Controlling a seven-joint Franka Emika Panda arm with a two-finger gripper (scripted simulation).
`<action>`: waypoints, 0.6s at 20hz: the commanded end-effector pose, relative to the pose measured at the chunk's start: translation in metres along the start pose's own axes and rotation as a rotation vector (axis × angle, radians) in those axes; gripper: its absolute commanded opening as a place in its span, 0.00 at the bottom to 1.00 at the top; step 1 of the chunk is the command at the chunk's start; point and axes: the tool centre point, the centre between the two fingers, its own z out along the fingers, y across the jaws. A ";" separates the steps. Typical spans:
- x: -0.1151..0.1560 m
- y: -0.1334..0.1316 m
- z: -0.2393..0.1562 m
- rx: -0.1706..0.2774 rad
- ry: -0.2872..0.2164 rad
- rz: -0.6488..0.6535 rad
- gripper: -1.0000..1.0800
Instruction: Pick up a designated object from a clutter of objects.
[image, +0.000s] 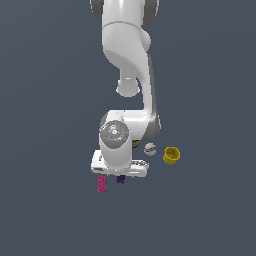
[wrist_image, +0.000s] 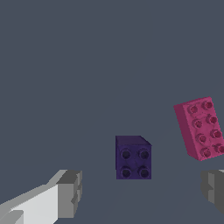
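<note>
The dark purple block (wrist_image: 133, 158) sits on the grey floor, roughly square with studs on top. In the exterior view it (image: 120, 179) peeks out just below the hand. My gripper (wrist_image: 142, 192) is open and empty; its grey fingertips (wrist_image: 70, 192) stand wide apart, with the block between and just beyond them. The pink flat studded brick (wrist_image: 200, 127) lies beside the block, also in the exterior view (image: 102, 184). The white ball (image: 150, 148) and yellow cup (image: 172, 155) lie to the exterior view's right. The olive-yellow box (image: 134, 144) is mostly hidden behind the arm.
The white arm (image: 127, 60) reaches down from the top of the exterior view and its wrist (image: 115, 145) covers part of the clutter. The grey floor (image: 50, 150) spreads all around.
</note>
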 end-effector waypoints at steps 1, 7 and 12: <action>0.000 0.000 0.000 0.000 0.001 0.000 0.96; 0.000 0.000 0.017 0.000 0.001 0.000 0.96; 0.000 0.000 0.043 0.000 0.002 0.001 0.96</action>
